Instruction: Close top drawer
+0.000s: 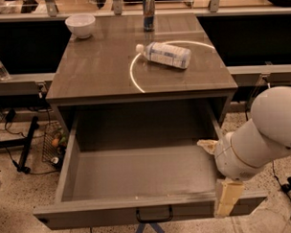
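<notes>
The top drawer is pulled far out of the grey cabinet, and its plain grey inside is empty. Its front panel runs along the bottom of the view, with the black bail handle at its centre. My gripper hangs down at the right end of the front panel, over the drawer's front right corner. The white arm comes in from the right, above the drawer's right side wall.
On the cabinet top a plastic bottle lies on its side, a white bowl stands at the back left and a can at the back centre. Cables and a wire basket lie on the floor at left.
</notes>
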Robot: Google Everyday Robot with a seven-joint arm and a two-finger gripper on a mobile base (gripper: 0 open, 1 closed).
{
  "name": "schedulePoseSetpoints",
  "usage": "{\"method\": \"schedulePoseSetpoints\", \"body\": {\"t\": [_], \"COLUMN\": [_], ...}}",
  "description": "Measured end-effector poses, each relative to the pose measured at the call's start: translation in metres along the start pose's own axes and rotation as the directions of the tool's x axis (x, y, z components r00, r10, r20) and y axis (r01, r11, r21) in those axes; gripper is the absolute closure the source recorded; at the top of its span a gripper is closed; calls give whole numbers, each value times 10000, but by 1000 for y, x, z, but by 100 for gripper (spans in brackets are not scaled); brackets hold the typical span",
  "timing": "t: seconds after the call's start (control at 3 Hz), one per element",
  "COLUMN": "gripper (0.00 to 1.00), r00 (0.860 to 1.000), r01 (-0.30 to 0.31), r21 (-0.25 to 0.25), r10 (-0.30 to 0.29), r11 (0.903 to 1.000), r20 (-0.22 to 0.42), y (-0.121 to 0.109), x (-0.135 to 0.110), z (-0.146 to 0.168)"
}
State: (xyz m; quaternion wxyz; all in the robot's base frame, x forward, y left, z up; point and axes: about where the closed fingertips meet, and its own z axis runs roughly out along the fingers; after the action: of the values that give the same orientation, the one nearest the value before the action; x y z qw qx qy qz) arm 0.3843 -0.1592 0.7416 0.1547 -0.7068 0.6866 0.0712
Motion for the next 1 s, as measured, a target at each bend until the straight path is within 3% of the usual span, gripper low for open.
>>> {"method": "schedulePoseSetpoints", "body": {"t": [0.33, 0.67, 1.0], "gripper": [0, 0, 18], "r00": [9995, 9989, 9977], "r01": [-68, -117, -202], "r21": [-93, -42, 107], "r10": [70, 119, 195], "r11": [9999, 9999, 9997], "r20": [298, 457, 650], "y": [-2, -7, -14], "x": [-4, -10, -18], "z": [41, 59, 71]}}
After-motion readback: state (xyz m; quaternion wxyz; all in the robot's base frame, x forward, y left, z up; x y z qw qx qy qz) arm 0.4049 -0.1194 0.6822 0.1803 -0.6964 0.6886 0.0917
